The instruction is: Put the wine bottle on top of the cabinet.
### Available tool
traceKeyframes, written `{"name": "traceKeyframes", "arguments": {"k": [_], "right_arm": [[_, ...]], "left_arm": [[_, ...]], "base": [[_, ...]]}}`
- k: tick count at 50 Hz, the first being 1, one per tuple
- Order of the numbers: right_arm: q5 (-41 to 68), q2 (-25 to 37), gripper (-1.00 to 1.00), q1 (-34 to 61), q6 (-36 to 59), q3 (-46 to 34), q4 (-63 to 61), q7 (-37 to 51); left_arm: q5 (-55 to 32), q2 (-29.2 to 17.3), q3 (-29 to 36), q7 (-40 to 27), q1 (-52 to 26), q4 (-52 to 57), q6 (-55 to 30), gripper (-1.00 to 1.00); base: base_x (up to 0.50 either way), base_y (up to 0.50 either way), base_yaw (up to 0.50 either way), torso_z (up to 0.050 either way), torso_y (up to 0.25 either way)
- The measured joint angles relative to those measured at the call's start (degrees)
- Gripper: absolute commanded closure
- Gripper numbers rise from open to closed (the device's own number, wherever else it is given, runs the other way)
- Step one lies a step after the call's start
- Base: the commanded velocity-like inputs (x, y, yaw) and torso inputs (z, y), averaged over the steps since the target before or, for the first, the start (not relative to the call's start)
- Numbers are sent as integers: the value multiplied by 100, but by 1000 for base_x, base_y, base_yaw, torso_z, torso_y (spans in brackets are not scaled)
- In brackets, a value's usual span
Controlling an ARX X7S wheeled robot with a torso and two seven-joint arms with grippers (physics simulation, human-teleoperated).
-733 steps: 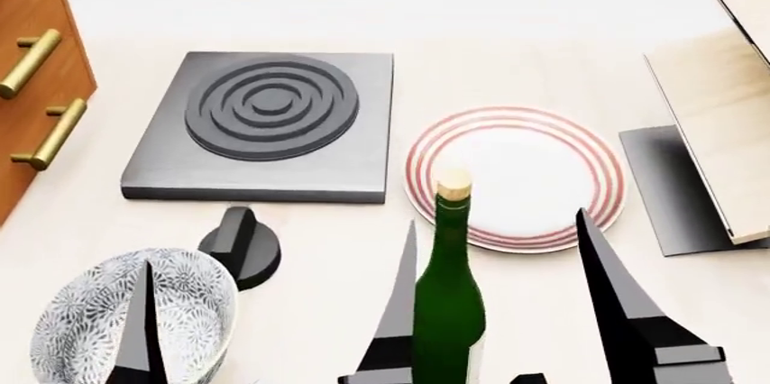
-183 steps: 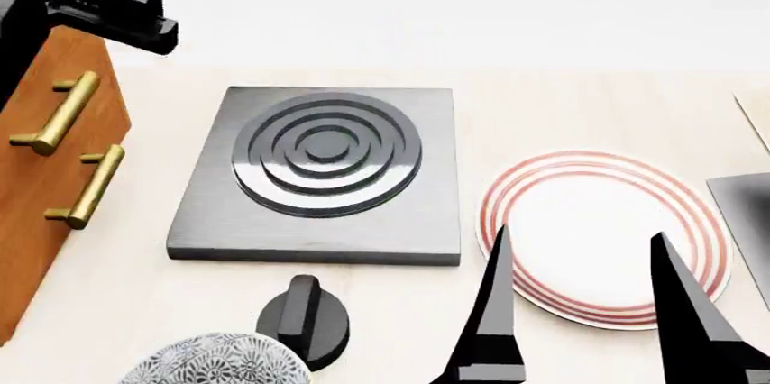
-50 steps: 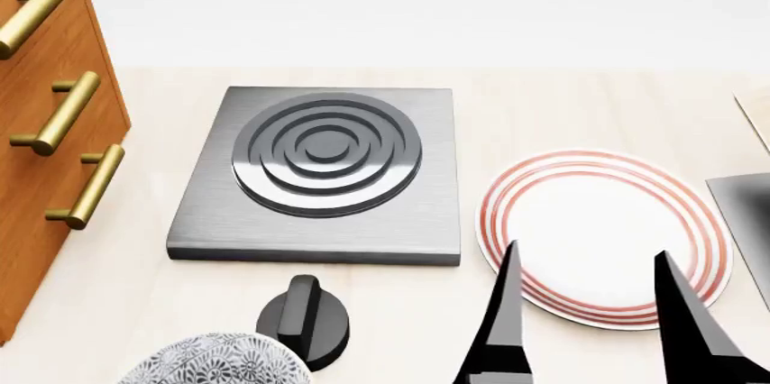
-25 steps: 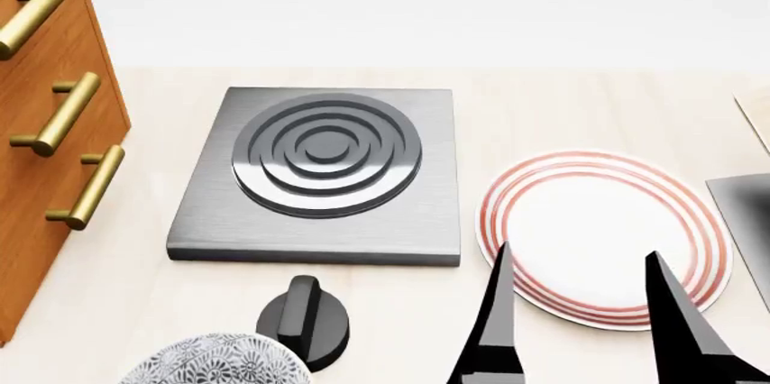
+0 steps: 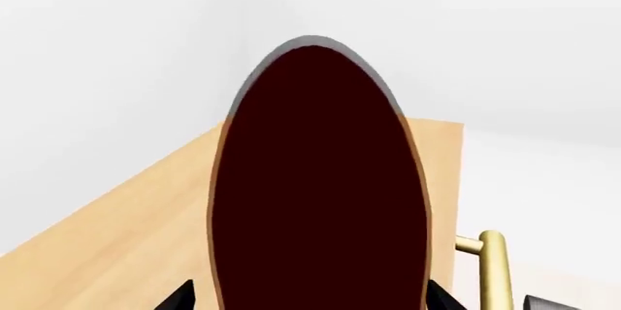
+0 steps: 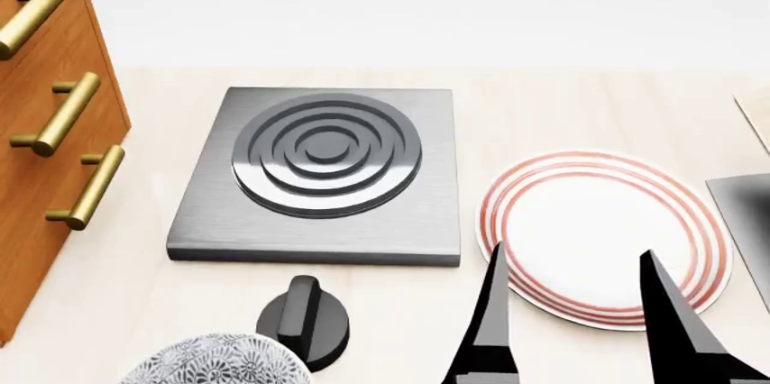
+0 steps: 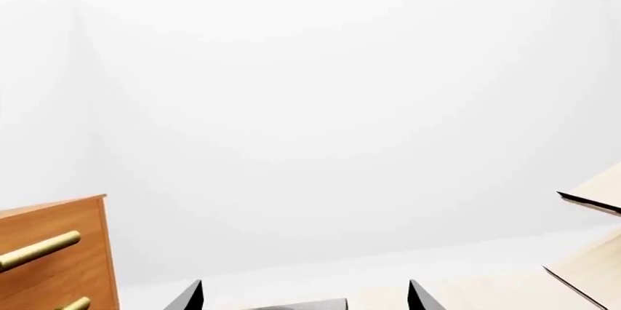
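In the left wrist view the wine bottle (image 5: 318,179) fills the middle as a big dark oval with a grey rim, very close to the camera. It is over the pale wooden top of the cabinet (image 5: 145,223). My left gripper (image 5: 310,299) shows only two black fingertips, spread wide on either side of the bottle, with a small gap on one side. The left gripper is out of the head view. The cabinet's reddish front with brass handles (image 6: 49,123) is at the head view's left. My right gripper (image 6: 572,253) is open and empty over the plate; it also shows open in the right wrist view (image 7: 305,292).
A grey hob plate with rings (image 6: 323,168) lies in the middle. A white plate with red rings (image 6: 608,222) is at the right, a black knob (image 6: 303,316) and a patterned bowl (image 6: 211,361) at the front. A pale rack's dark base (image 6: 748,222) is at the far right.
My right gripper has drifted slightly to the left in the head view. The left arm, above the cabinet 3.7 s ago, has left the head view.
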Motion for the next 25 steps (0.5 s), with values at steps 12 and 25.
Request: {"name": "traceKeyframes", "arguments": {"k": [12, 25], "right_arm": [[-2, 9, -100, 9, -6, -24, 4, 8], [-13, 20, -100, 12, -11, -52, -1, 21]], "left_arm": [[-37, -16, -24, -20, 62, 19, -28, -100], [-44, 2, -50, 32, 254, 42, 296, -100]], "base": [[0, 0, 0, 0, 0], [0, 0, 0, 0, 0]]}}
